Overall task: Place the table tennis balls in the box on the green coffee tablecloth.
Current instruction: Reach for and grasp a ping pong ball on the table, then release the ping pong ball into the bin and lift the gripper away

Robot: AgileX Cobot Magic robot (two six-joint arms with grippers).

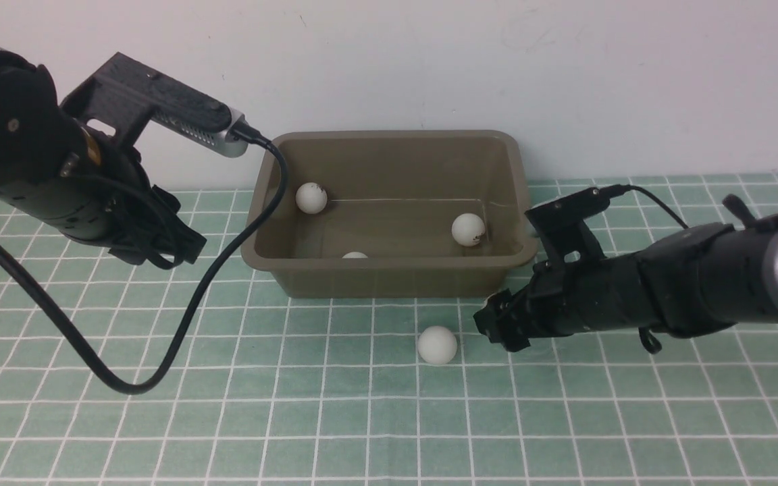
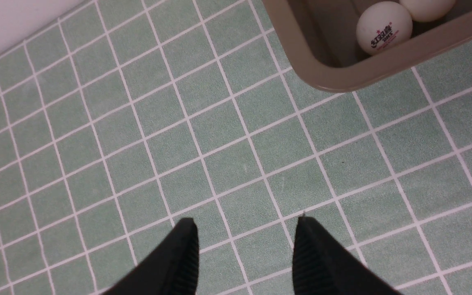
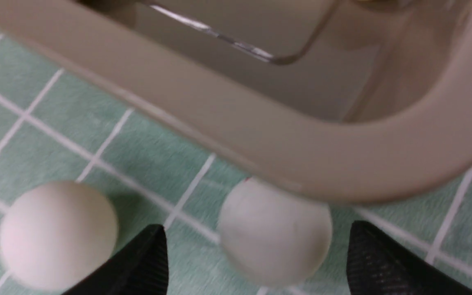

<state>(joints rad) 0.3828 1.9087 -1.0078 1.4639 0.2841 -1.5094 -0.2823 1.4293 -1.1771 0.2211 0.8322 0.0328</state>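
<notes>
— Where is the box found?
— The box [image 1: 389, 280] is seen at the centre of the front view, set on the cloth [image 1: 294, 405] against the wall [image 1: 564, 81]. Three balls are counted inside from there: a ball [image 1: 311, 198] by the left side, another ball [image 1: 468, 229] at the right, and a third ball [image 1: 354, 255] mostly hidden behind the near rim.
— And outside it?
— A fourth ball [image 1: 437, 345] is seen on the cloth just below the box, at centre. A fifth ball [image 3: 275, 233] is shown only by the right wrist view, partly hidden under the box's rim.
— How is the right claw held?
— The right claw [image 3: 257, 227] is laid low, right of centre, with its jaws spread wide. The fifth ball is framed between them but not clamped. The fourth ball is seen just outside one finger [image 3: 137, 266].
— And the left claw?
— The left claw [image 2: 244, 221] is held at the left of the frame, beside the box. Its jaws are parted more narrowly, and only cloth is seen between them.
</notes>
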